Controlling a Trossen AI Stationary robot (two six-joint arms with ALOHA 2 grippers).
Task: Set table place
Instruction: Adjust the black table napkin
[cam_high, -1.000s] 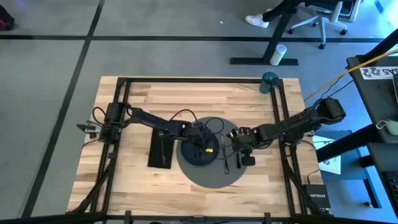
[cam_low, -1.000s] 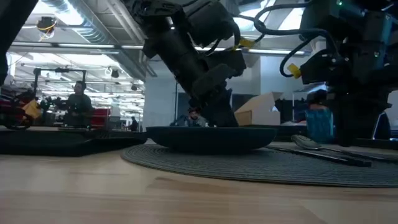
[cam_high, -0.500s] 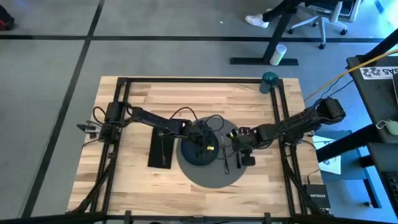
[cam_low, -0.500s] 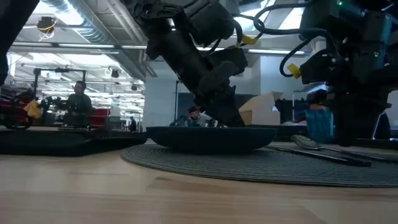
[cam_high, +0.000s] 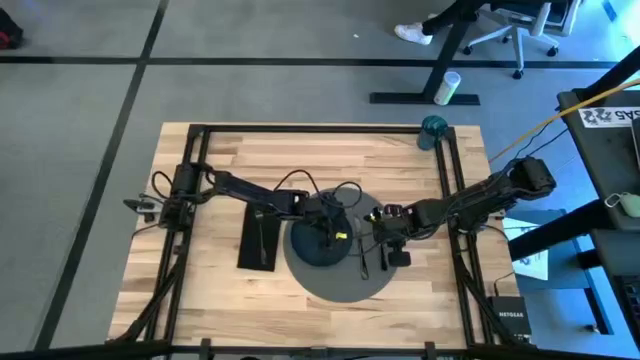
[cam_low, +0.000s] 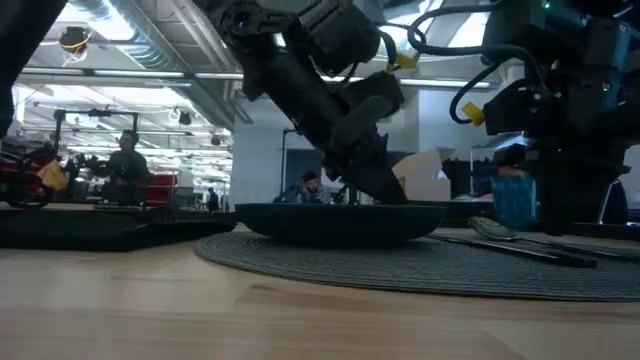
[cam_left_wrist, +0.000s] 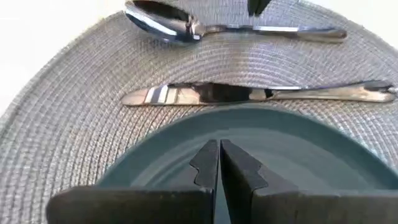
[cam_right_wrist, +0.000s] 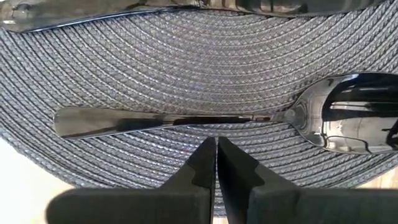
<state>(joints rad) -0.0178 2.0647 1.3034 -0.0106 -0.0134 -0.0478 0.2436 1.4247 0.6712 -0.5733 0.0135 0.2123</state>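
The table (cam_high: 220, 160) carries a round grey placemat (cam_high: 345, 285) near its middle. On the placemat lies the dark plate (cam_high: 310, 250), and to its left on the wood is the black napkin (cam_high: 258, 240). On the right part of the placemat, beside the plate, lie the knife (cam_left_wrist: 249, 93) and then the spoon (cam_right_wrist: 205, 121). The teal cup (cam_high: 433, 128) stands at the far right corner. The left gripper (cam_left_wrist: 219, 163) is over the plate, fingers pressed together and empty. The right gripper (cam_right_wrist: 216, 163) is over the spoon, also closed on nothing.
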